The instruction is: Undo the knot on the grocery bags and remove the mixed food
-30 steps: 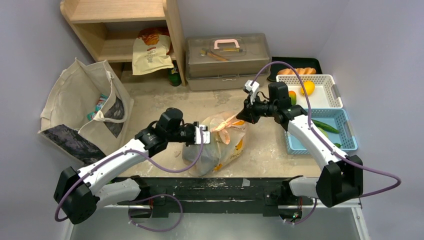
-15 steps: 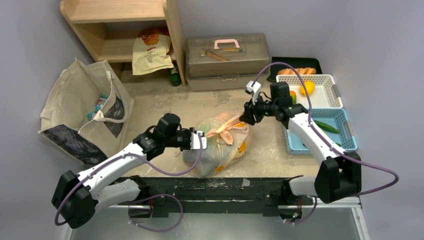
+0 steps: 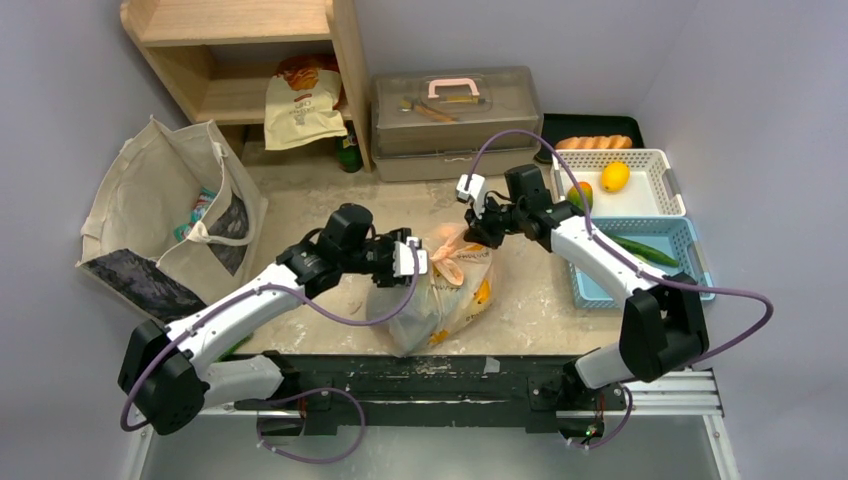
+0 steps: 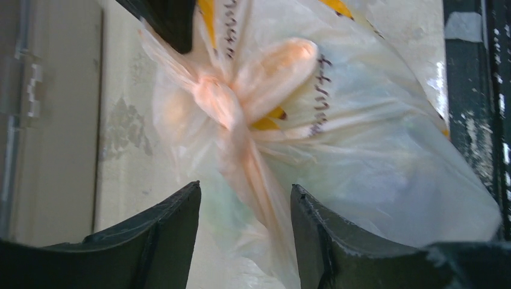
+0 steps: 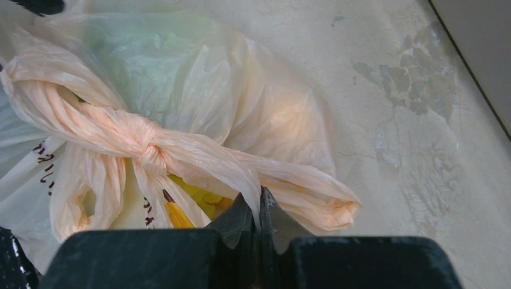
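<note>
Stuff around the grocery bag [image 3: 440, 300]: a canvas tote [image 3: 150, 215] well off to its left, and a wooden shelf [image 3: 240, 30] behind that with a printed paper bag [image 3: 300, 110] in it. A clear lidded box with a pink handle [image 3: 455, 110] sits straight behind. On its right are a white basket [image 3: 622, 155] with a yellow fruit [image 3: 615, 176] and a blue basket [image 3: 700, 275] with cucumbers [image 3: 640, 248].

The left gripper [image 4: 244, 192] covers the bag's left shoulder from above. Its jaws are apart, with a twisted handle strand running loose between them. The right gripper [image 5: 259, 201] is at the bag's far right corner, pinched shut on the plastic tail coming off the knot [image 5: 144, 141].

The bag's thin, crinkly and pale orange, still tied, with something yellow showing through. The table [image 3: 530, 300] is pale, scuffed and stained, and the walls are lilac-grey.
</note>
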You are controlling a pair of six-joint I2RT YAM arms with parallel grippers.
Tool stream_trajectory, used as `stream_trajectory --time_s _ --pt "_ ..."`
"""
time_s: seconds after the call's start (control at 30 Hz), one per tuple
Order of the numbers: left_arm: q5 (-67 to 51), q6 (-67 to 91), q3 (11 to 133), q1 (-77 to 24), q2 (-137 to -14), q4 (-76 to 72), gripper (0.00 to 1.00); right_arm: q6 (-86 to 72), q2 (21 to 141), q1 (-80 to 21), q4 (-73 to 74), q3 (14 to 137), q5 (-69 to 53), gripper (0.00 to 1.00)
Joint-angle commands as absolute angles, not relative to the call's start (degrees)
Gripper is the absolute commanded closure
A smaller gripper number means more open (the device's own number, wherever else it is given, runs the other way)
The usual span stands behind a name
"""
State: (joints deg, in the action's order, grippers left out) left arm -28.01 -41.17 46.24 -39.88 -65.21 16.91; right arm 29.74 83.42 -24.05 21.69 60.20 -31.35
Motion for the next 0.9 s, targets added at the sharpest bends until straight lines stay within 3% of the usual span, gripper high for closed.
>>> stream_trajectory --time_s 0.0,0.27,0.43,0.5,0.53,0.57,0.6,0.87 --pt "-26.1 -39.2 54.0 -40.3 -70.3 12.4 0.45 28.6 81.1 -24.0 20.6 63.3 -35.7 1.0" --pt "-27.4 -41.8 57.7 -43.0 -75.7 13.0 0.49 24.3 77.4 -24.0 19.7 61.9 -36.9 1.0" --pt "-19.7 -40.0 60.1 -44.9 -80.3 11.8 0.58 23.1 75.5 -24.1 19.7 61.1 -37.9 1.0" --pt "-16.8 -38.3 62.0 -44.7 -82.4 13.1 0.67 23.1 74.9 -24.1 20.5 60.8 -38.0 1.0" --pt "-16.8 -38.2 62.8 -44.7 -82.9 14.6 0.78 23.3 74.4 -24.1 20.7 60.5 -37.7 1.0" --pt "-17.5 -38.2 63.3 -44.7 -83.1 16.1 0.96 23.5 74.1 -24.0 20.6 60.0 -37.1 1.0" --pt "-18.7 -38.1 63.5 -44.7 -82.8 17.5 1.0 23.5 73.8 -24.1 20.0 59.5 -36.4 1.0" --pt "-33.4 -44.0 52.5 -43.2 -69.1 23.2 1.0 23.1 75.7 -21.2 10.5 56.1 -14.5 1.0"
